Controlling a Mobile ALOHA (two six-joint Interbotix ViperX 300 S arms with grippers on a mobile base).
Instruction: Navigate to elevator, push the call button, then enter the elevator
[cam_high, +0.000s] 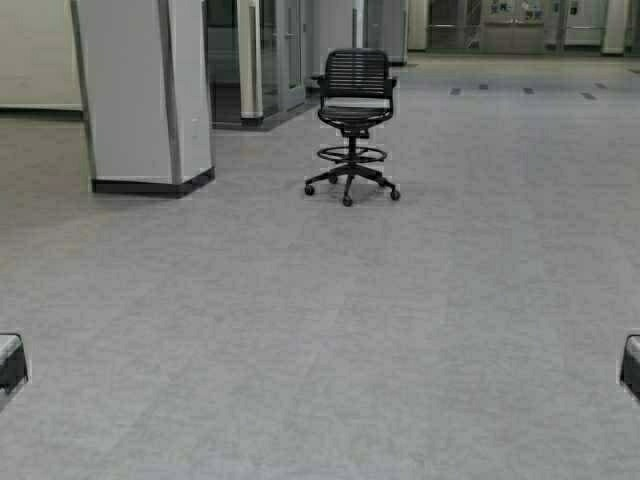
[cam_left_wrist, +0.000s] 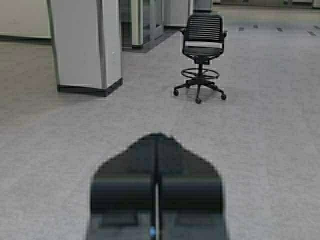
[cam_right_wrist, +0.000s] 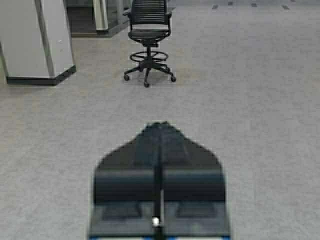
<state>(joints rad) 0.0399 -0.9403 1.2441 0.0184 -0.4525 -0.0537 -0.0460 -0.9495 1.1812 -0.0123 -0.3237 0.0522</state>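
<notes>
Grey speckled floor (cam_high: 330, 340) fills the near ground and stretches far ahead through a wide indoor hall. Standing on it at the far left is a broad pale square pillar (cam_high: 145, 90) with a dark base strip. Behind the pillar, glass partitions (cam_high: 275, 50) in pale frames run back into the hall. Ahead and slightly to the right of the pillar, well apart from it, a black swivel chair (cam_high: 352, 125) with a slatted back, a foot ring and a five-wheeled base faces the robot.

Low at either edge of the high view, only the dark corners of the two arms show. Seen from its wrist camera, the left pincer (cam_left_wrist: 156, 145) is pressed together, its tips meeting in a point aimed over the floor toward the chair. The right pincer (cam_right_wrist: 160, 131) is likewise pressed together, pinching nothing.

Neither the elevator nor its call button appears in any view.
</notes>
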